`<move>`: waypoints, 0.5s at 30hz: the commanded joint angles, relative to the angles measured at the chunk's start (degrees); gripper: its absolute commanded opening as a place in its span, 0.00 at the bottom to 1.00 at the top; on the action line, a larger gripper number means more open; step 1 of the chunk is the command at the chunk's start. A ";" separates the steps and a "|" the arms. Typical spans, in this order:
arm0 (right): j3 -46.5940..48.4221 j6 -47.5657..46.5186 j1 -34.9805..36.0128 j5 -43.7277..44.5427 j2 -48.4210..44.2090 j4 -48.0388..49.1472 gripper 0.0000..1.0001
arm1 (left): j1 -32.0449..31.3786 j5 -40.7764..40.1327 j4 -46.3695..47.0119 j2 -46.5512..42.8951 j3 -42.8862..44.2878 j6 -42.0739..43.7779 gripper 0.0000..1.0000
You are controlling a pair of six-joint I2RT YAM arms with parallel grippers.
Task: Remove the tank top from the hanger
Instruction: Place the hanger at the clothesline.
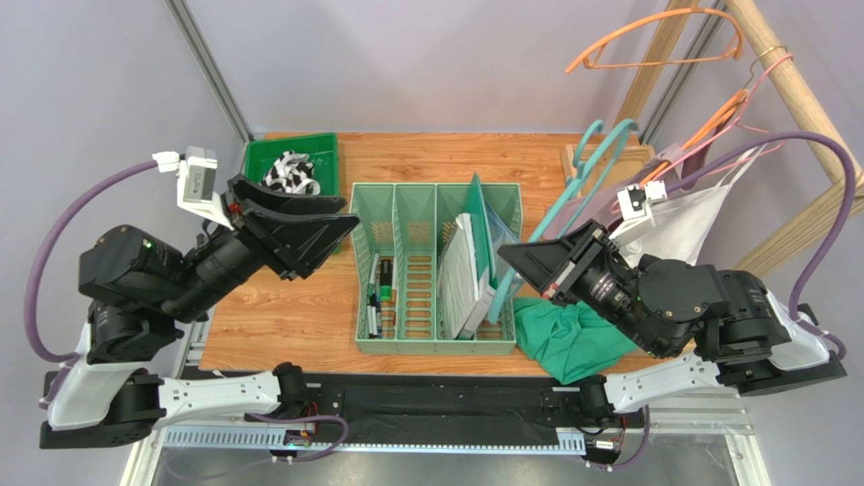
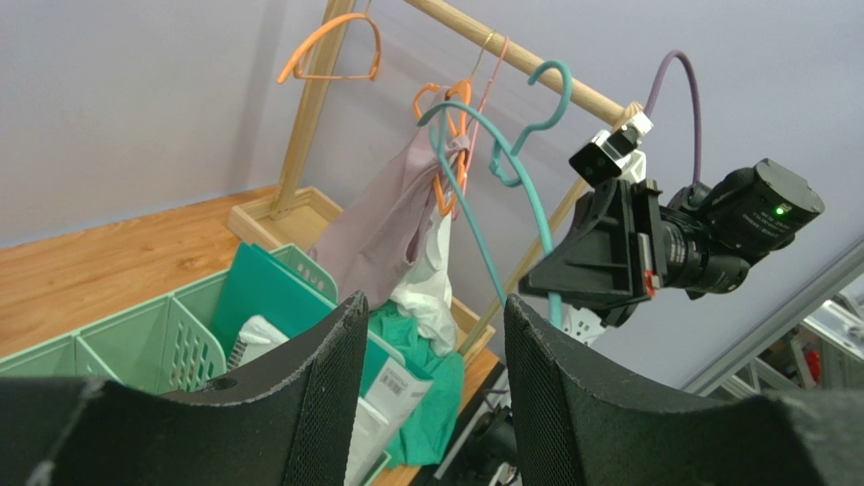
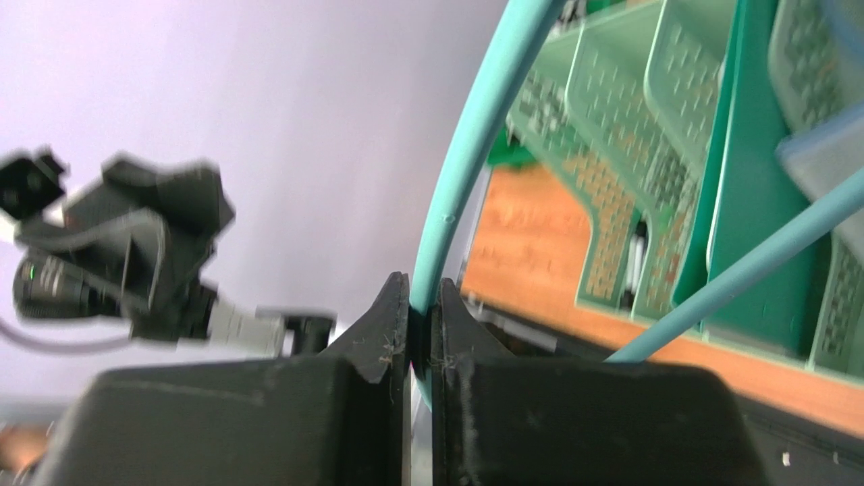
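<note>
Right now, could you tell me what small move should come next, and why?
Probably carry the teal hanger aside and release it: the right jaws are shut on it, it looks bare, and the green tank top already lies crumpled on the table beside the organizer.

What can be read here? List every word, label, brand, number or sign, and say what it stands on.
No text is legible in any view.
White packet in the green organizer: a dark printed label, too small and blurred to read.
</note>
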 commanded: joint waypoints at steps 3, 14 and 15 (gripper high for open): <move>10.32 -12.25 -11.89 12.35 7.88 12.02 0.00 | 0.20 1.11 -5.89 -3.12 0.21 -4.27 0.56; 17.21 -6.45 -46.48 -20.45 19.48 13.84 0.00 | 0.20 1.29 -14.59 -1.19 9.35 -1.37 0.56; 16.85 -5.24 -51.55 -26.39 21.14 16.82 0.00 | 0.20 1.21 -14.86 -1.28 9.44 -1.46 0.55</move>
